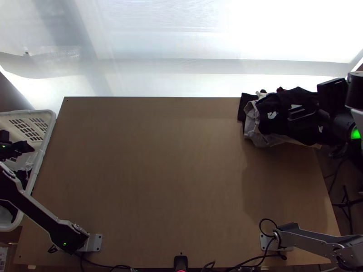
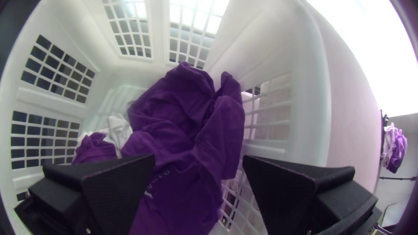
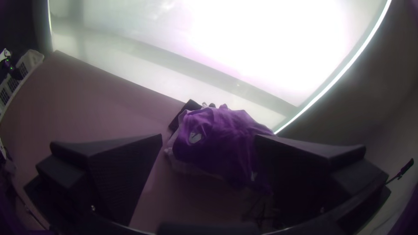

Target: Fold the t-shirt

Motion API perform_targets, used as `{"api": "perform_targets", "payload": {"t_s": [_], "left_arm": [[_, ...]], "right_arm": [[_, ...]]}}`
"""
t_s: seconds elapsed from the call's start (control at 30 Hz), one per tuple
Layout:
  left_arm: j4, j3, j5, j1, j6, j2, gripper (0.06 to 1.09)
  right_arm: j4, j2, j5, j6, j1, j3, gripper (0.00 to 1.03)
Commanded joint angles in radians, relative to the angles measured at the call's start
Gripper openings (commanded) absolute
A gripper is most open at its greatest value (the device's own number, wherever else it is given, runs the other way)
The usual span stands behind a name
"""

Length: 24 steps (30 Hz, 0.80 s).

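Folding looks unstarted: the likely t-shirt (image 2: 183, 126) lies bunched in the basket (image 2: 270, 39) at the worktop's (image 1: 159, 181) nine o'clock, below the left gripper (image 2: 198, 157), jaws spread. The right gripper (image 3: 208, 136), jaws also apart, is by the clothes pile (image 1: 274, 124) at two o'clock. Retrieving, flattening and folding remain.

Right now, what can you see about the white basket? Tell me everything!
The white basket looks like plastic, with rounded corners and little grid holes in its sides. It stands upright beside the left edge of the table; I can't tell if they touch. Bunched dark cloth and some white cloth lie inside. The left gripper hangs over it, fingers open.
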Motion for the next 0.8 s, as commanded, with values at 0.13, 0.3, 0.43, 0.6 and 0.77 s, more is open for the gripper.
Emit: {"api": "perform_targets", "payload": {"t_s": [0.13,0.3,0.43,0.6,0.77], "left_arm": [[-0.014,0.039,0.058,-0.023,-0.021,0.12,1.04],[-0.026,0.039,0.074,-0.02,-0.02,0.146,1.03],[-0.035,0.039,0.074,-0.021,-0.012,0.168,0.97],[-0.027,0.039,0.1,-0.023,-0.032,0.174,0.52],[-0.007,0.039,0.146,-0.018,-0.066,0.174,0.18]], "right_arm": [[-0.013,0.032,0.016,-0.013,0.001,0.019,0.98],[-0.013,0.049,0.016,-0.016,0.003,0.03,0.98],[-0.013,0.064,0.016,-0.021,0.005,0.04,0.98],[-0.013,0.072,0.016,-0.021,0.011,0.047,0.98],[-0.013,0.083,0.016,-0.024,0.02,0.053,0.98]]}}
